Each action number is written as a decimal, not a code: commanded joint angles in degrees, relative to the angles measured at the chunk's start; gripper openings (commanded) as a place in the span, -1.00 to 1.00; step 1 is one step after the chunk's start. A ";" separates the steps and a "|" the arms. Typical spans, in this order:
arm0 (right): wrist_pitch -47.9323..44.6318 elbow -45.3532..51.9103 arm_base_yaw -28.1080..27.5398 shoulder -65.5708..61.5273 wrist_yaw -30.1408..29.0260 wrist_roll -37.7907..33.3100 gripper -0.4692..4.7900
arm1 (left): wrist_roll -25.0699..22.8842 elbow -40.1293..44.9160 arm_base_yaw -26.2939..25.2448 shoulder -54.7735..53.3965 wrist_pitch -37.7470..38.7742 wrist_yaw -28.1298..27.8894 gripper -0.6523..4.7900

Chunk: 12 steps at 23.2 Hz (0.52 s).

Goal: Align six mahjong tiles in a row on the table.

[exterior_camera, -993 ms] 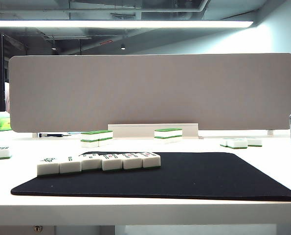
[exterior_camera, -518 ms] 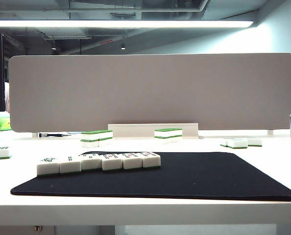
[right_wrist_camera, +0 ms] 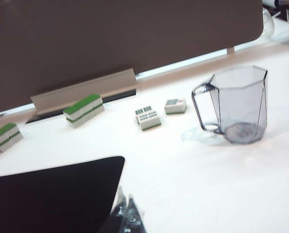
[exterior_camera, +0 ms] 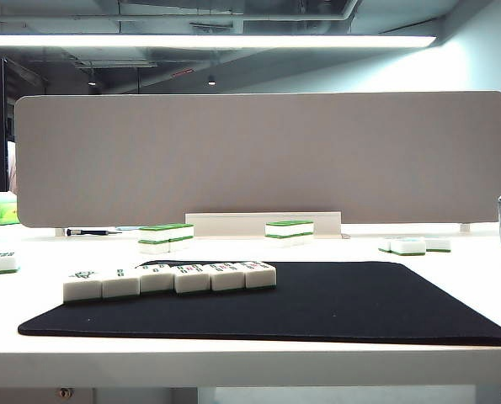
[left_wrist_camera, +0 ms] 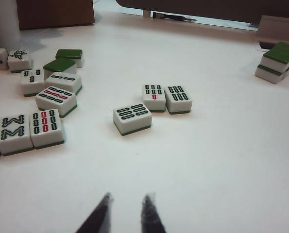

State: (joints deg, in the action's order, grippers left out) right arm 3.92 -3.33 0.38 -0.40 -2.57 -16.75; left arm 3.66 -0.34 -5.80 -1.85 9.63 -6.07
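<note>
We see the row of six mahjong tiles (exterior_camera: 170, 279) along the black mat's (exterior_camera: 334, 303) near-left edge, with bare mat open to their right. At the back of the desk (exterior_camera: 250, 358), stacked green-topped tiles (exterior_camera: 166, 237) and the grey divider (exterior_camera: 263, 158) block the way. The left end effector (left_wrist_camera: 127, 213), tips slightly parted, hangs over bare desk, loose tiles (left_wrist_camera: 132, 118) ahead. The right end effector (right_wrist_camera: 127, 216), tips together, sits by the mat corner, with a clear jug (right_wrist_camera: 236, 104) beyond it.

Nothing shifts on the table (exterior_camera: 233, 358): the six mahjong tiles (exterior_camera: 170, 279) sit exactly as a second ago.
</note>
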 commanded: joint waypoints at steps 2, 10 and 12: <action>-1.64 2.93 0.04 0.48 0.42 0.55 -0.82 | -0.22 -0.02 0.04 0.00 0.59 0.31 -0.47; 4.70 3.04 0.02 0.48 2.80 3.56 -0.82 | -0.22 -0.02 0.02 0.00 0.59 0.31 -0.47; 6.75 3.04 0.04 0.44 2.82 3.56 -0.82 | -0.20 -0.02 0.02 0.00 0.59 0.31 -0.47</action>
State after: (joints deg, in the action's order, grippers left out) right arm 10.04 -0.34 0.36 -0.40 0.01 -13.58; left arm 3.66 -0.34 -5.82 -1.83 9.65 -6.07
